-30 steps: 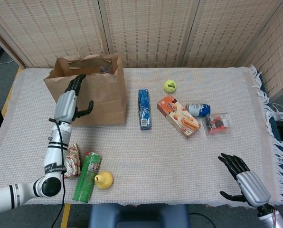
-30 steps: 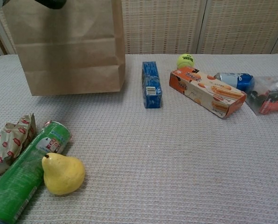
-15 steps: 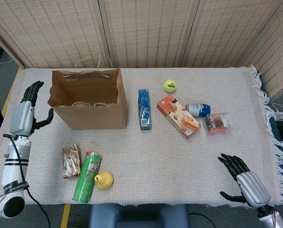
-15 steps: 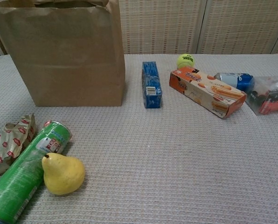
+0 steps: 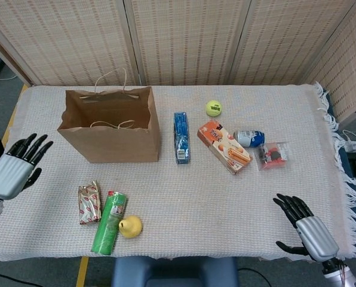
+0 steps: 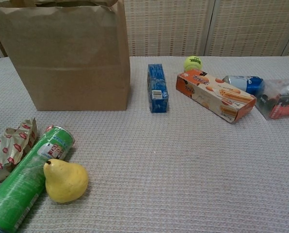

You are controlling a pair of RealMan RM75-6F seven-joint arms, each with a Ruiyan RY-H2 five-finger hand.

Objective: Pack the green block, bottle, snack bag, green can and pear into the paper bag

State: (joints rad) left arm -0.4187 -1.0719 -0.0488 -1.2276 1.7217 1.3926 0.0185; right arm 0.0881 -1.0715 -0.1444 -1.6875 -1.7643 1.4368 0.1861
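The paper bag (image 5: pixel 112 125) stands upright at the back left of the surface (image 5: pixel 184 197), mouth open to the ceiling, its string handles standing up at the rim. Nothing of its floor is clear from the head view. In front of the bag, toward the near edge, three things wait together. The snack bag (image 5: pixel 89 202) lies flat, long axis running from the paper bag toward the near edge. Just right of it the green can (image 5: pixel 109 222) lies on its side, long axis nearly the same way, its top end tipped slightly right and pointing back at the paper bag. The pear (image 5: pixel 130 226) rests against the can's right flank; in the chest view its stem end (image 6: pixel 48 163) points left, toward the can.

Right of the paper bag comes a blue box (image 5: pixel 181 137), then an orange carton (image 5: pixel 224 146), a tennis ball (image 5: pixel 213 108), a blue-capped can (image 5: pixel 249 138) and a clear pouch (image 5: pixel 272 155).

The left hand (image 5: pixel 15 170) hovers off the surface's left edge, well left of the paper bag, fingers spread, holding nothing. The right hand (image 5: pixel 303 228) sits far right of the paper bag by the near corner, fingers apart, also empty.
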